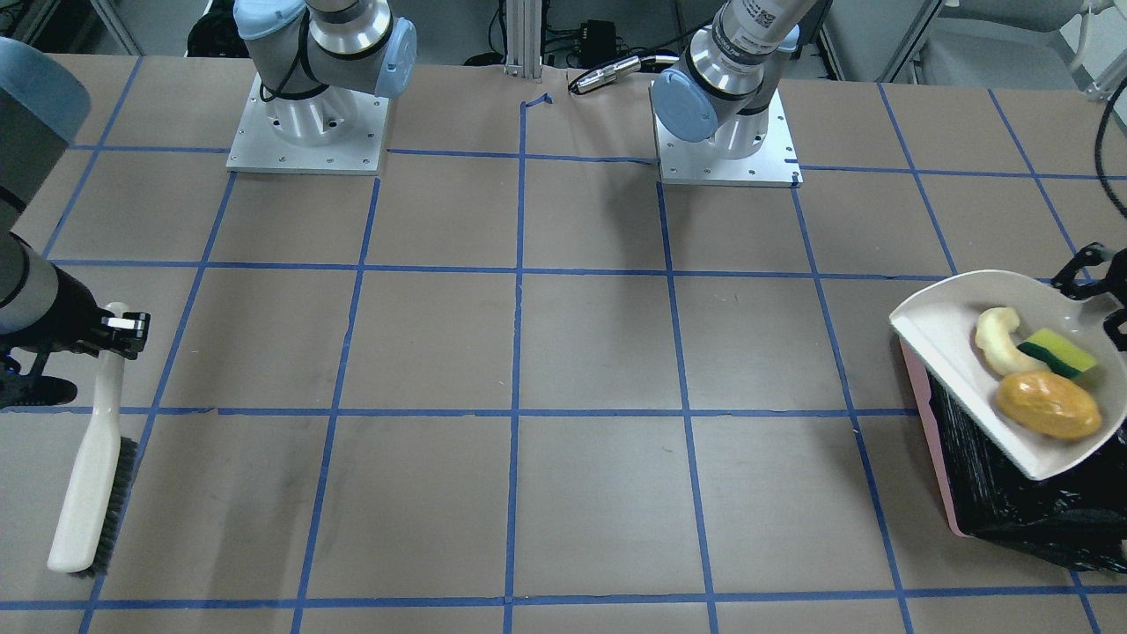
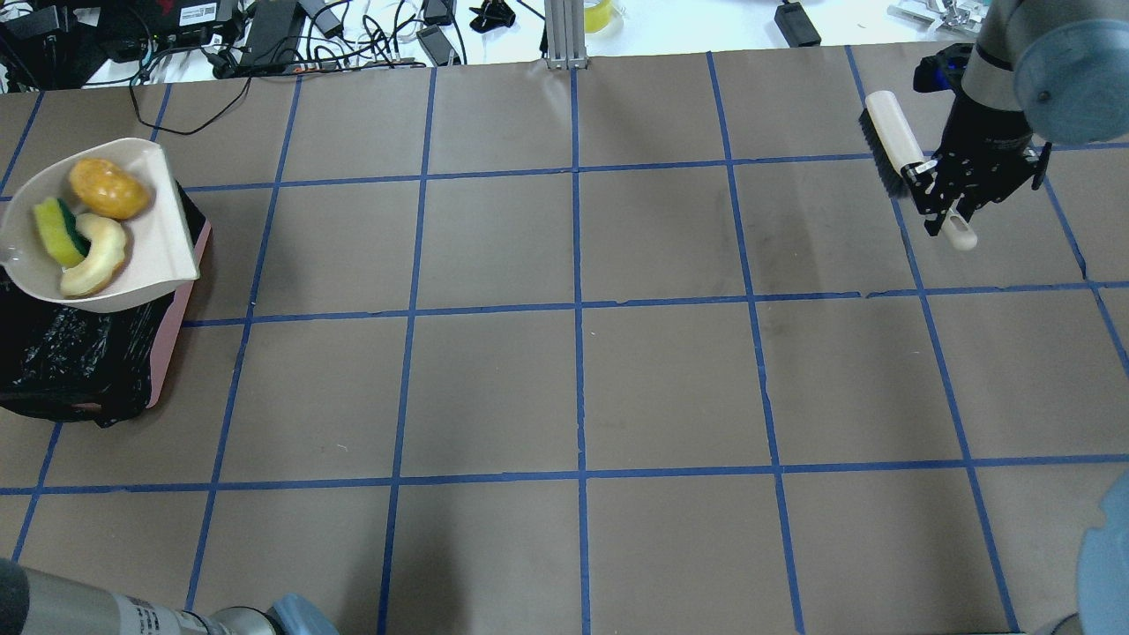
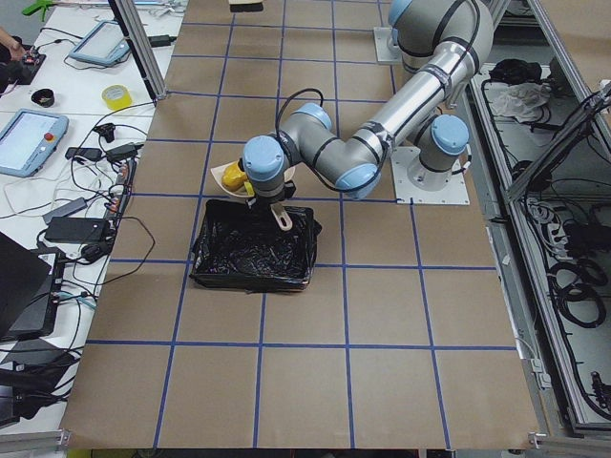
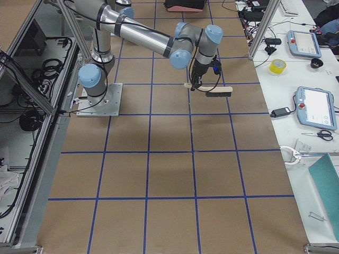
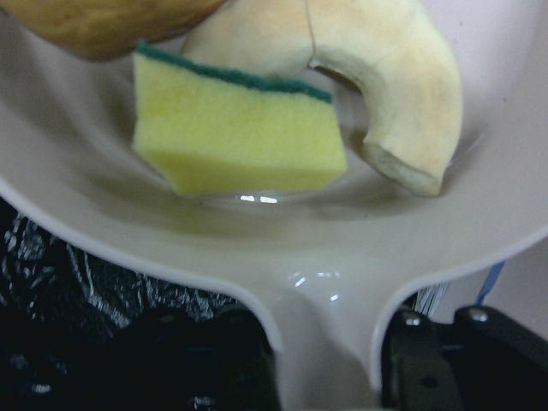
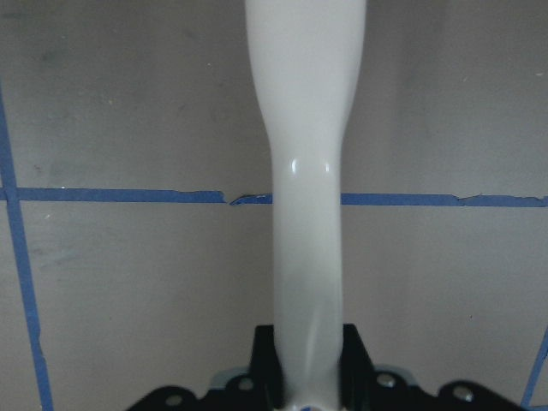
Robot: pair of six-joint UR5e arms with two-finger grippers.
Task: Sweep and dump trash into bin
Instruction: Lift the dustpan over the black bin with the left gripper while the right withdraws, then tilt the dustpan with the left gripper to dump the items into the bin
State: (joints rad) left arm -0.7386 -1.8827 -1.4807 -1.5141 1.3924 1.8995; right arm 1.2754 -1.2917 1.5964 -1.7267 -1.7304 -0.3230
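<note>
Left gripper [image 5: 325, 377] is showing badly in most views. The overhead cam is losing it past the left edge, the front cam is catching only some black linkage at the frame edge, and in the left-end view the arm is blocking it. The wrist cam is giving enough: black fingers [image 5: 419, 360] are pressing in on either side of the handle of the off-white dustpan [image 2: 168, 251], w/ no gap showing.

The pan is hanging over the right part of the bin [image 2: 181, 344], hiding that bit of the inside. Overhead, its handle is running out of frame.

The dustpan is carrying all 3 trash pieces:
- the yellow-green sponge wedge [image 5: 240, 137] is lying nearest the handle
- the pale melon slice [image 2: 97, 260] is curling round the wedge and touching it
- the wrinkled orange lump [image 2: 108, 188] is sitting just beside both, on the far side

The bin, pink-sided and lined w/ a crinkly black bag [image 2: 71, 362], is standing at the left end of the table [image 2: 573, 379].

Well apart, at the far right, the right gripper [image 2: 939, 216] is clamping tight on the white handle of the brush [image 2: 895, 132]. The handle is sticking out past the fingers on the near side, and the head is pointing far w/ dark bristles facing down. The bristles are hanging clear of the paper.
</note>
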